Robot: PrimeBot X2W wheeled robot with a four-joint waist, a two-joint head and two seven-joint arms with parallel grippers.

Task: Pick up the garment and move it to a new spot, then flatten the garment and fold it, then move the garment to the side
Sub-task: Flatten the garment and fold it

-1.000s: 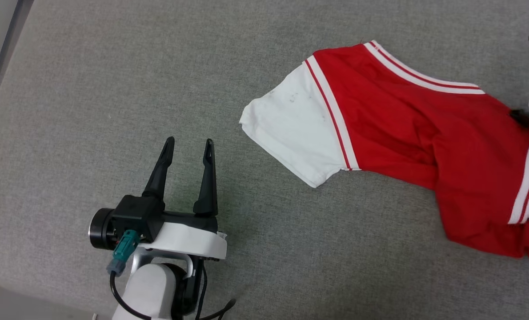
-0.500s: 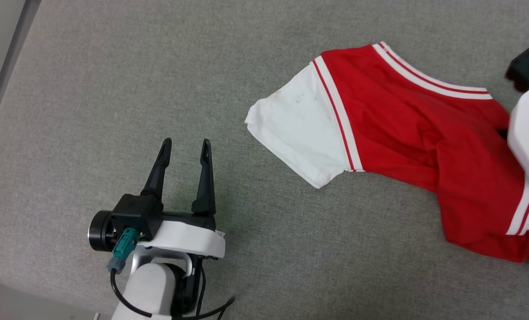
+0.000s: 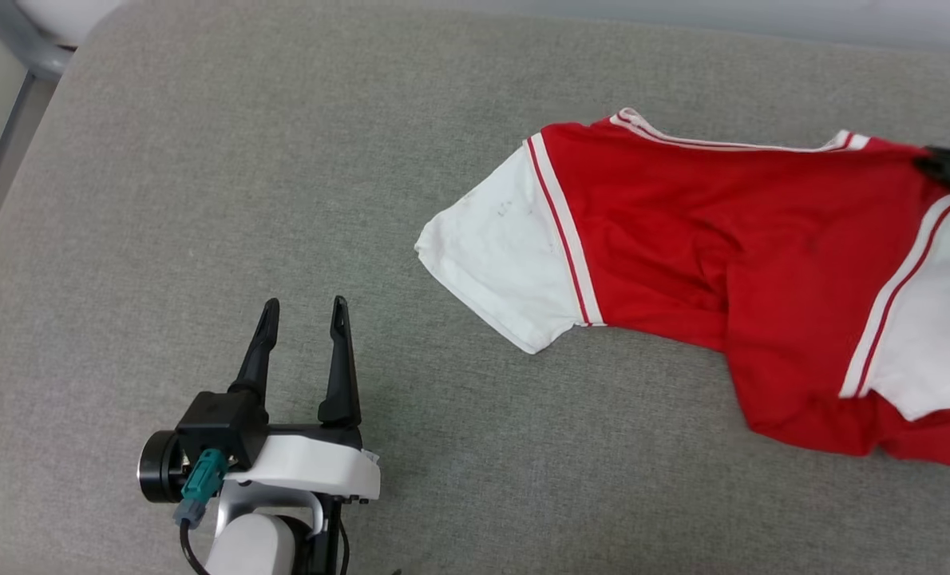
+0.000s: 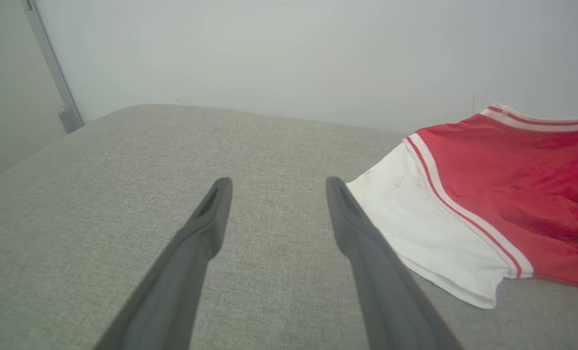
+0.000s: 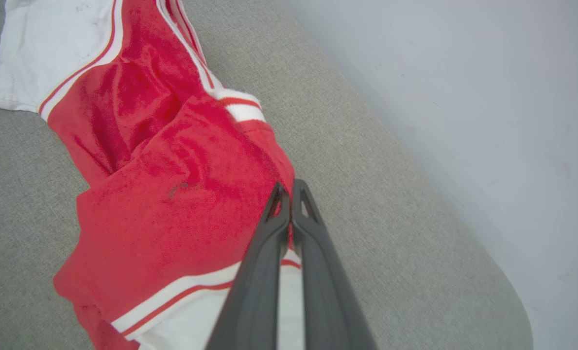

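The garment (image 3: 682,239) is a red jersey with white sleeves and striped trim, lying rumpled on the right half of the grey cushion (image 3: 203,160). No print shows on the upturned face. My right gripper (image 5: 289,187) is shut on a fold of red cloth near the garment's (image 5: 172,204) far edge, beside the striped collar. In the head view its dark fingertips (image 3: 934,166) enter from the right edge onto the red cloth. My left gripper (image 3: 305,305) hovers open over bare cushion, left of the near white sleeve (image 3: 499,255). Its wrist view has the same open fingers (image 4: 221,194) and the garment (image 4: 512,194) to their right.
The cushion's (image 5: 415,218) rounded far edge meets a pale wall (image 4: 289,58). A grey metal post (image 4: 51,68) stands past the cushion's left corner, with a white rounded object (image 3: 52,12) beside it. Bare cushion lies left of and in front of the garment.
The right gripper has shut on the garment's red cloth, and its pale wrist has left the head view. The collar edge has bunched toward the fingers. The head camera has shifted.
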